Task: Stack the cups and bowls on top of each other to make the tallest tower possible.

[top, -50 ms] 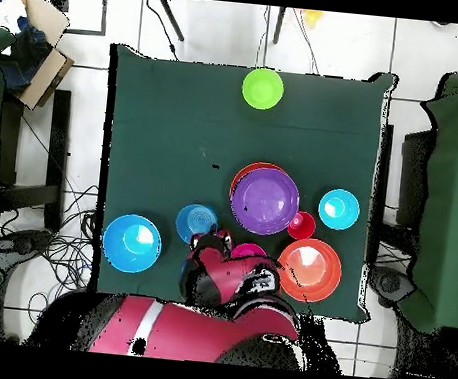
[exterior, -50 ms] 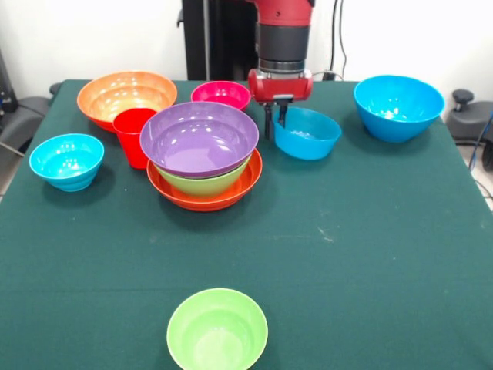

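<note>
Hand (exterior, -50 ms: 276, 122) clamped on the left rim of a tilted blue bowl (exterior, -50 ms: 308, 132), just right of the tower (exterior, -50 ms: 202, 154) of orange, green and purple bowls mid-desk, so next carry likely leftward.

The bench (exterior, -50 ms: 370, 254) wore a dark green cloth. On it, the tower (exterior, -50 ms: 204, 166) showed a purple bowl (exterior, -50 ms: 199, 137) over a green bowl (exterior, -50 ms: 204, 183) in an orange bowl (exterior, -50 ms: 204, 199). Beside it stood a red tumbler (exterior, -50 ms: 133, 135), a second orange bowl (exterior, -50 ms: 125, 94), a magenta bowl (exterior, -50 ms: 221, 94), three blue bowls (exterior, -50 ms: 398, 104) and a lone green bowl (exterior, -50 ms: 217, 330). The end effector (exterior, -50 ms: 276, 123) was red and black.
</note>
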You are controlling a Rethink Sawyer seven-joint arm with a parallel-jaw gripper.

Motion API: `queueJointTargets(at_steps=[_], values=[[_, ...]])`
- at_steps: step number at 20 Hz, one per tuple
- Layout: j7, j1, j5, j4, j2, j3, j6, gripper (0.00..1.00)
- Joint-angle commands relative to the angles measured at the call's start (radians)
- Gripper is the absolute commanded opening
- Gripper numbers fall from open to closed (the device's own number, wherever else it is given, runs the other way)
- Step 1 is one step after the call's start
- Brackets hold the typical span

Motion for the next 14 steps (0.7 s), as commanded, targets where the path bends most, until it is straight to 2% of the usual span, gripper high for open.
queueJointTargets(at_steps=[1,7,14], values=[[0.060,-0.094,-0.007,0.090,-0.255,0.202,0.303,0.00],[-0.008,-0.190,0.085,0.209,-0.490,0.338,0.537,0.00],[-0.078,-0.252,0.186,0.231,-0.623,0.436,0.725,0.00]])
